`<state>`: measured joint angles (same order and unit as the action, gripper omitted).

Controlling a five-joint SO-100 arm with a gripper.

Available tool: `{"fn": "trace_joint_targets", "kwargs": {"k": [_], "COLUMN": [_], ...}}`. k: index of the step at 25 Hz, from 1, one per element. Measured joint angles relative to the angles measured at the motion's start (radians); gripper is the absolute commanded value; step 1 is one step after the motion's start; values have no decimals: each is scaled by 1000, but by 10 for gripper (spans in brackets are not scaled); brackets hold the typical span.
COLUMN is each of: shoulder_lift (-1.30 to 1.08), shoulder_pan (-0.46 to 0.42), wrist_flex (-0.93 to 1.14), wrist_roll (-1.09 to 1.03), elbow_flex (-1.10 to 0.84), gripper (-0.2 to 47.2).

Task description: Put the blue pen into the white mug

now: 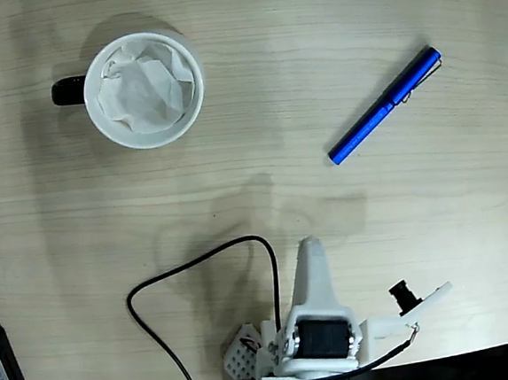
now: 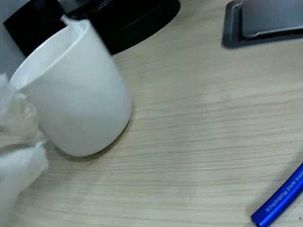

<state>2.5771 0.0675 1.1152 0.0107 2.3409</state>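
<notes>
The blue pen [image 1: 385,106] lies flat and free on the pale wood-grain surface [image 1: 256,110], well ahead of the hand [image 1: 310,249] and off to its right in the fixed view, slanted, its silver clip near the far end; slim, glossy, metallic, so it looks likely to roll or slip under a loose pinch; in the wrist view only its printed lower end [image 2: 280,197] pokes in at the corner; the white mug [image 1: 144,89] stands upright, well ahead and to the left of the hand, smooth ceramic, black handle turned away leftward, crumpled paper stuffed inside, probably there to cushion the drop; pen and mug sit well apart; the hand holds nothing, low near the arm's base; its jaws are fully shut.
</notes>
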Motion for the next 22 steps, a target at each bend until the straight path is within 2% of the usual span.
{"fn": "trace_joint_targets", "kwargs": {"k": [8,22], "shoulder_lift": [-345,-931], "shoulder_pan": [74,213], "wrist_flex": [11,181], "wrist_roll": [-201,-762], "elbow_flex": [-284,-838], "gripper": [1,10]}}
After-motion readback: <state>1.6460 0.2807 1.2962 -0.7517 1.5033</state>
